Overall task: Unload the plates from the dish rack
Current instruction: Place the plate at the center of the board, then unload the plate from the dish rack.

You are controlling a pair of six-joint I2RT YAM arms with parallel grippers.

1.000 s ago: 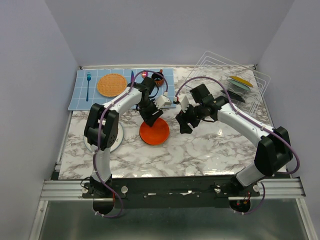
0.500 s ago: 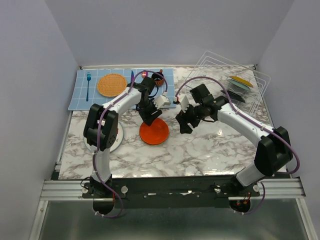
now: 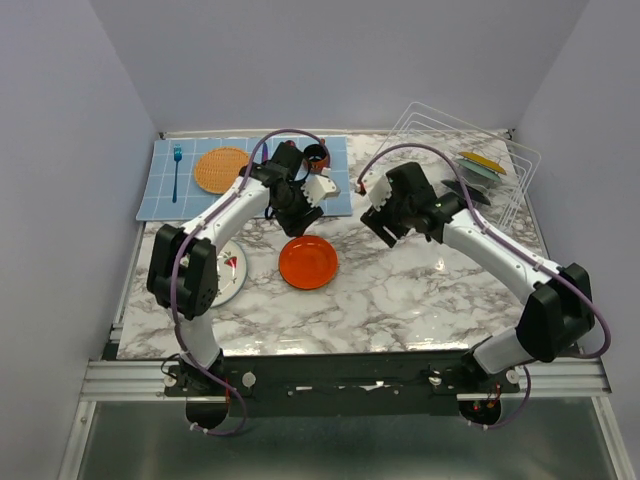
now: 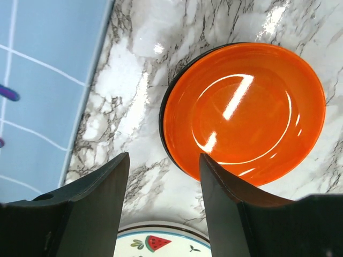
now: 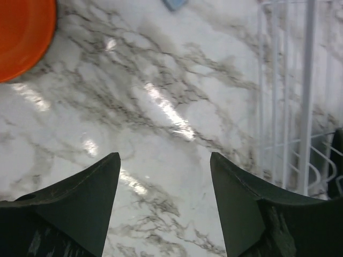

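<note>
The white plate (image 3: 228, 274) is half hidden under the left arm (image 3: 215, 215) and cut off in the wrist view. In the dish rack (image 5: 308, 80) sit three plates (image 3: 478, 170), only partly showing. One orange plate (image 3: 308, 263) lies on the marble (image 3: 400, 290). The left gripper (image 4: 163, 160) and right gripper (image 5: 164, 158) both gape, holding nothing.

Lab test cell, plain walls (image 3: 60, 150), alu rail (image 3: 350, 372), marble tabletop (image 3: 420, 300)
</note>
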